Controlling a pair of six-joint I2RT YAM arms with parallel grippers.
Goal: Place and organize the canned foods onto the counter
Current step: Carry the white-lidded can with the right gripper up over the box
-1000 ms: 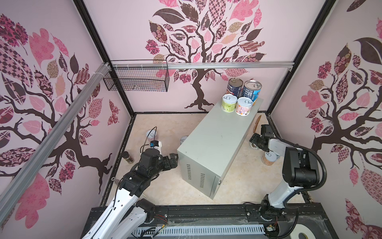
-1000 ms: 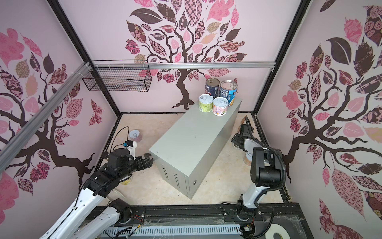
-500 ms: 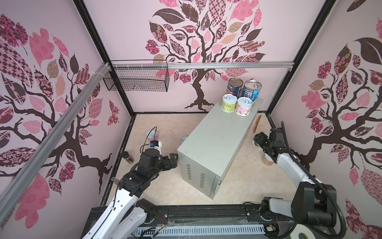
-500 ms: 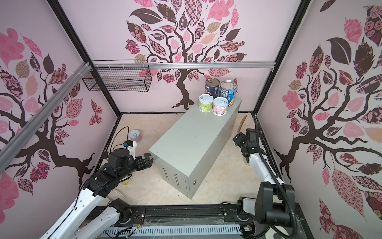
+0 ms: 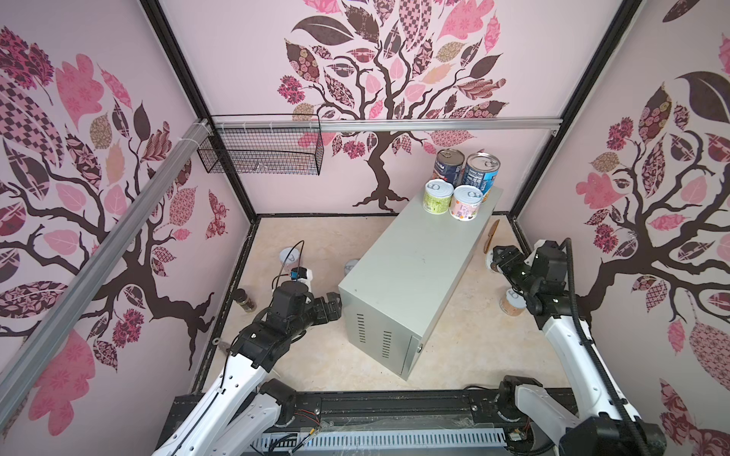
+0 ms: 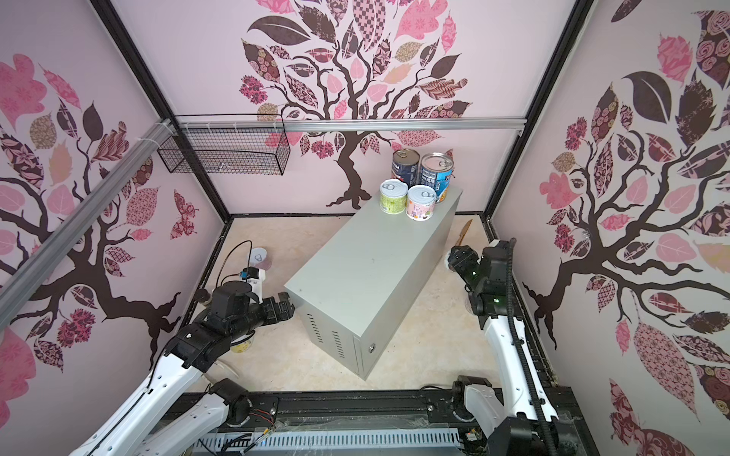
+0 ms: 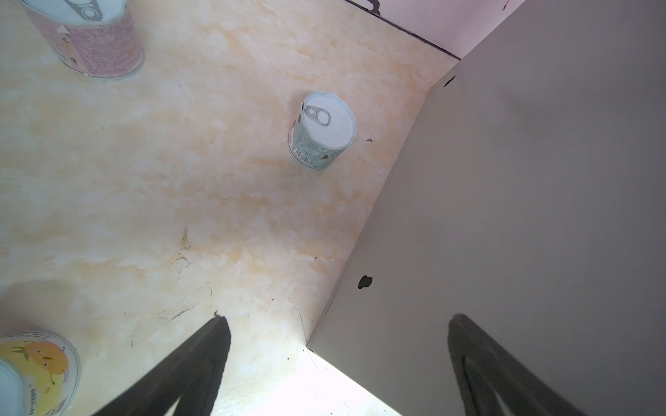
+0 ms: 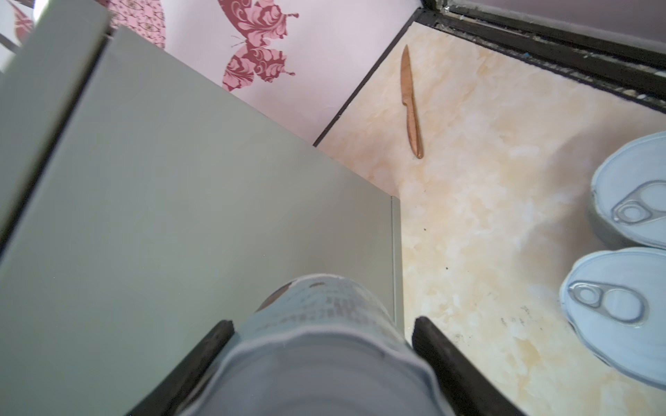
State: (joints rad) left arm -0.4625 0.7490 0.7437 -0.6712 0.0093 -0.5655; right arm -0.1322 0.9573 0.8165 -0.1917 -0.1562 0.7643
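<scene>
Jaws of the right gripper (image 8: 322, 324) clamp a cylindrical, pale-labelled can (image 8: 324, 363) beside the smooth grey metal counter (image 5: 414, 268); the left gripper (image 7: 338, 320) gapes wide, empty. Four pull-tab tins (image 5: 466, 203) stand upright on its far end.

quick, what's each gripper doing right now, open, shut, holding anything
left gripper: open, holding nothing.
right gripper: shut on a can.
</scene>
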